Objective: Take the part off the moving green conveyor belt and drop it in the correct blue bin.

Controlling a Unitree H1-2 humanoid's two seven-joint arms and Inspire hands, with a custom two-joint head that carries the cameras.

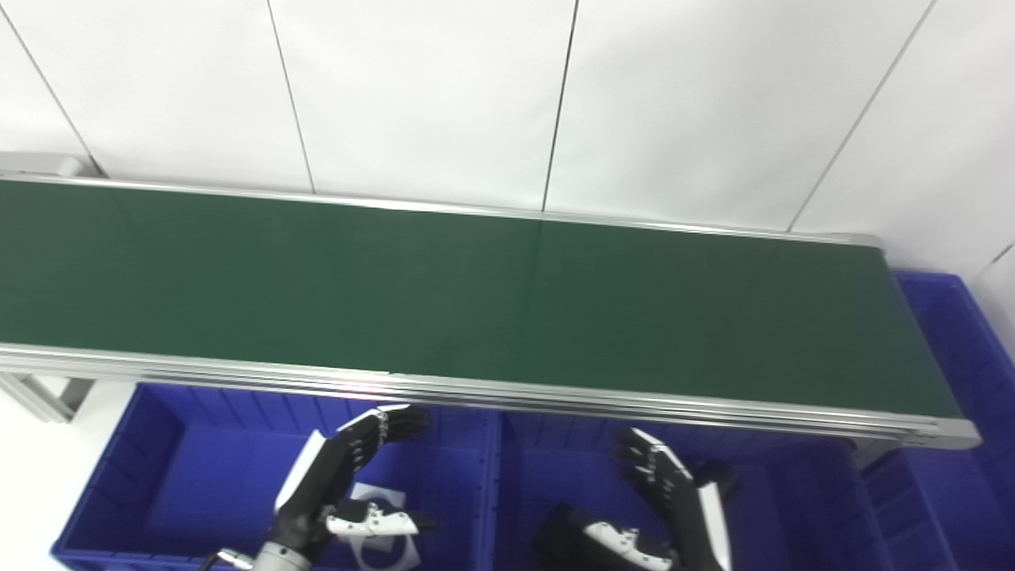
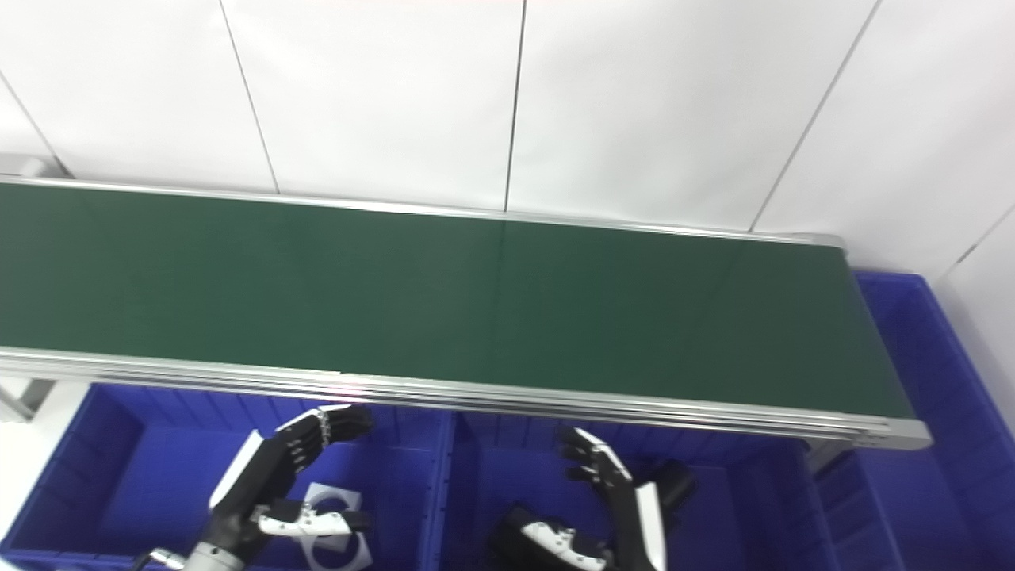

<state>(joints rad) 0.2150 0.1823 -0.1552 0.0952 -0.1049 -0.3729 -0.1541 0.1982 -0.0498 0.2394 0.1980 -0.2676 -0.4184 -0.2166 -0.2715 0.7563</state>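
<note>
The green conveyor belt (image 1: 476, 293) runs across the picture with nothing on it. My left hand (image 1: 341, 484) is open and empty, held above the left blue bin (image 1: 158, 476). A white square part with a round hole (image 1: 379, 527) lies in that bin under the hand's thumb. My right hand (image 1: 666, 496) is open and empty above the middle blue bin (image 1: 793, 507). A dark part (image 1: 563, 531) lies in that bin, partly hidden by the hand.
A third blue bin (image 1: 959, 349) stands at the belt's right end. The belt's silver frame rail (image 1: 555, 396) runs between my hands and the belt. A white panelled wall (image 1: 507, 95) stands behind the belt.
</note>
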